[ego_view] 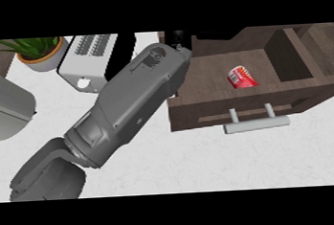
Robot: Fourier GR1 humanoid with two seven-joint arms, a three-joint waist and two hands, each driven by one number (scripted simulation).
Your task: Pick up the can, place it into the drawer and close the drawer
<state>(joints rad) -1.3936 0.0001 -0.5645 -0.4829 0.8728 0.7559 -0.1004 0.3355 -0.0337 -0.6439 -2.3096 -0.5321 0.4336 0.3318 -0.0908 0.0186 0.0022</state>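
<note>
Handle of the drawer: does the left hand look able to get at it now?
Probably yes. The handle juts bare from the drawer's front, with only counter before it. The left hand is up at the drawer's back left corner, so it must draw back first.

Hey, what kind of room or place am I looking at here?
Most likely a kitchen counter. A white toaster stands on the pale marble-like top, next to a potted plant, and a red can lies in an open wooden drawer with a metal handle.
</note>
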